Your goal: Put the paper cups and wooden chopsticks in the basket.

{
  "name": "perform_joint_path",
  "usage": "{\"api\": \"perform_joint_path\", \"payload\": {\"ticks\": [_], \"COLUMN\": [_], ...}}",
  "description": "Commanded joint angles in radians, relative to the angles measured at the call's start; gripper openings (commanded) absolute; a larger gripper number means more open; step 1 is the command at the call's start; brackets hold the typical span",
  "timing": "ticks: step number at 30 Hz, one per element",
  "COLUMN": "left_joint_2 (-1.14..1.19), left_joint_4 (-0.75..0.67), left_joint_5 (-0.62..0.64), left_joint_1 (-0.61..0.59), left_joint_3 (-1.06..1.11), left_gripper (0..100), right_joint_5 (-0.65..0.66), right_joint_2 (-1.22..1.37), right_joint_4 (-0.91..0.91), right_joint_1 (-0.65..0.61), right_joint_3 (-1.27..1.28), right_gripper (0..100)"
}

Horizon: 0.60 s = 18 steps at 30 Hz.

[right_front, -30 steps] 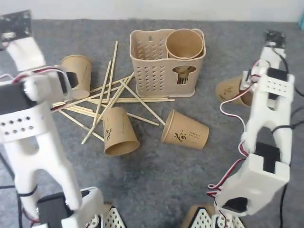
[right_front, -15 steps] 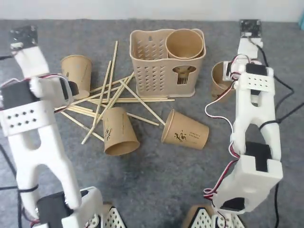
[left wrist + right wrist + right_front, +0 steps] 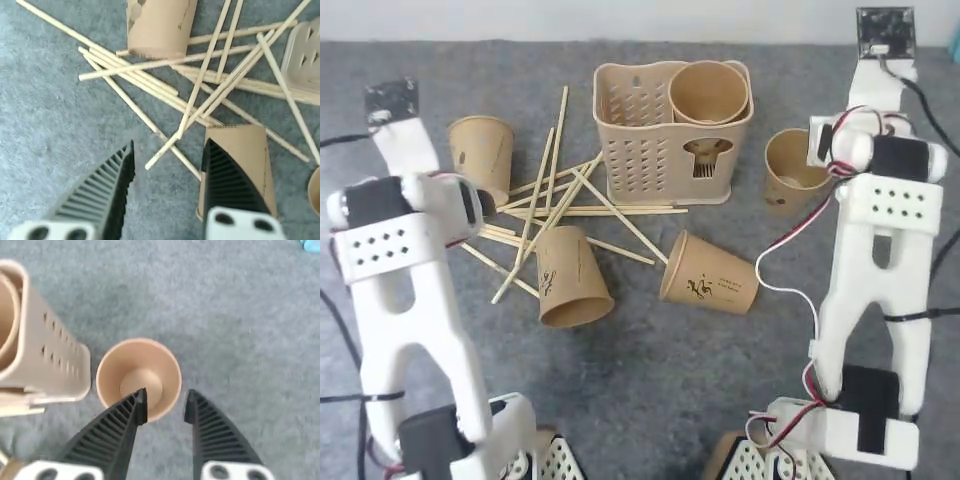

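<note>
Soft, even light fills my feeds, leaving only faint shadows beside the paper cups [image 3: 575, 275] on the carpet [image 3: 650, 400].

Grey carpet [image 3: 650, 390] (short-piled) meets a pale wall [image 3: 620, 18] behind.

The tool [image 3: 166, 401], parted, is above an upright paper cup [image 3: 131, 371] beside the basket [image 3: 47, 357].

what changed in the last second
The right arm rose, and the cup beside the basket is no longer tipped; it stands upright with the part-open right hand above it. The left arm shifted inward toward the chopsticks, left hand open. Basket, chopsticks and the other cups stayed put.
</note>
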Motion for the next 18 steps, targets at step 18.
{"api": "perform_joint_path", "payload": {"ticks": [18], "left_joint_2": [-0.427], "left_joint_4": [-0.321], "left_joint_5": [-0.035], "left_joint_1": [-0.133], "left_joint_3": [0.541], "left_gripper": [21], "right_joint_5": [-0.15], "right_joint_2": [0.289], "right_joint_4": [0.09], "right_joint_1": [0.064], "right_joint_3": [-0.196], "right_gripper": [11.7]}}
